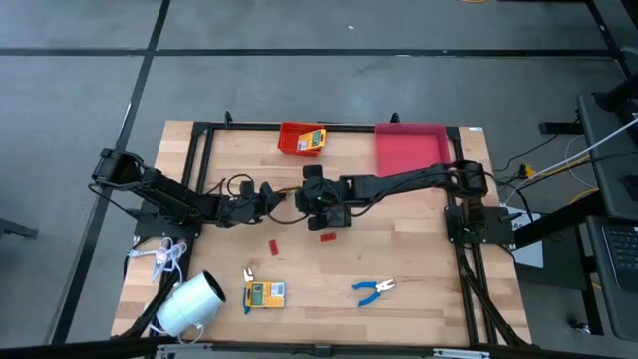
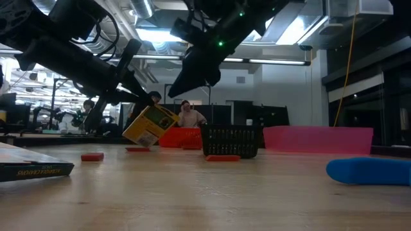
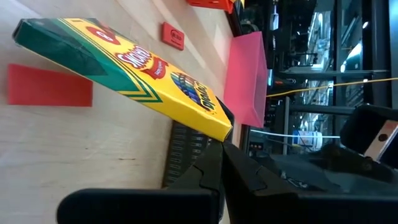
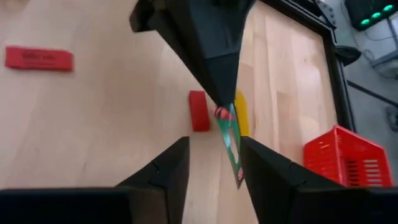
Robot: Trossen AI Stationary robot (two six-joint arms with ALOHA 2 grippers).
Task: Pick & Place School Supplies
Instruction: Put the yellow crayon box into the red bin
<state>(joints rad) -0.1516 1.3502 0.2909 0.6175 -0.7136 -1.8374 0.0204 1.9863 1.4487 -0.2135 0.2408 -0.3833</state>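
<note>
My left gripper [image 1: 271,193] is shut on a yellow-and-green crayon box [image 3: 124,62] above the table's middle; the box shows tilted in the low view [image 2: 151,125]. My right gripper [image 4: 214,165] is open right beside it [image 1: 311,199], its fingers on either side of the box's free end [image 4: 235,163]; I see no touch. A second box [image 1: 265,293] lies flat near the front edge. A third box [image 1: 315,138] sits in the red basket [image 1: 295,140]. Red pieces [image 1: 274,245] [image 1: 327,236] lie flat on the wood. One pair of blue-handled pliers [image 1: 374,289] lies front right. My left gripper pinches the crayon box by one end's corner [image 3: 219,129] between its two fingers. The fingers come nearly level from the table's left side. The box juts out past the fingertips, tilted, and looks clear of the table.
A black mesh basket [image 2: 231,141] stands under my right gripper. A pink tray [image 1: 409,148] is at the back right. A big white roll [image 1: 189,304] and a white cord bundle [image 1: 164,257] lie front left. People show in the room behind [image 2: 188,114].
</note>
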